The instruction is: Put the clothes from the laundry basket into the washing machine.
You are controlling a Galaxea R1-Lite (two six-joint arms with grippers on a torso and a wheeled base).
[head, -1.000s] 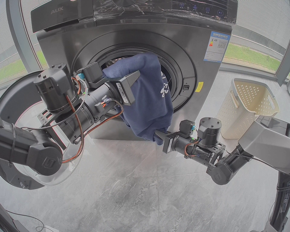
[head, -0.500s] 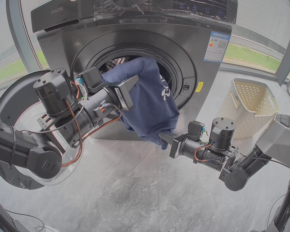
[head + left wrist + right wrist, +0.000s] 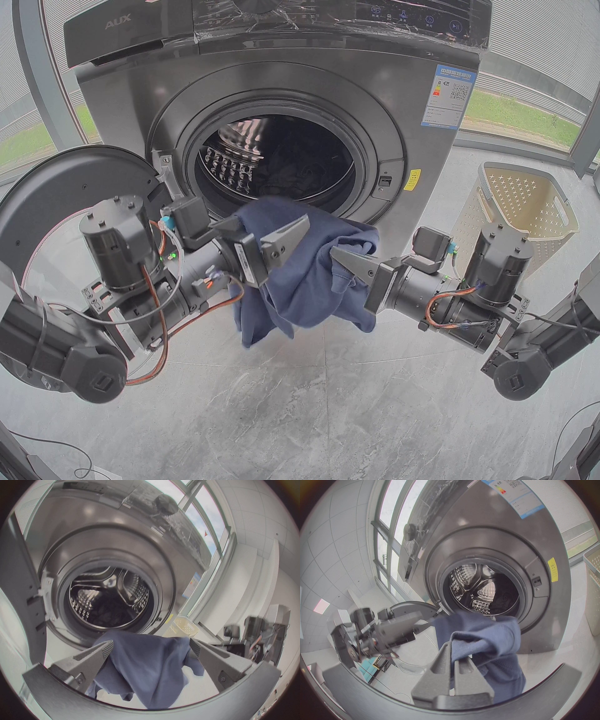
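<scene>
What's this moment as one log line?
left gripper: open, navy garment between fingers | right gripper: shut on navy garment | garment: hangs before washing machine opening, not inside | laundry basket: beside machine

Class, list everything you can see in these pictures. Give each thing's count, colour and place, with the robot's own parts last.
washing machine: one, dark grey, centre, facing the robot
door: one, dark grey, open on the robot's left
dark clothes: count unclear, inside the drum
garment: one, navy blue, hanging just below the opening, between the grippers
laundry basket: one, cream, on the floor right of the machine
floor: grey marbled tiles
left gripper: open, garment between its fingers
right gripper: shut on the garment
</scene>
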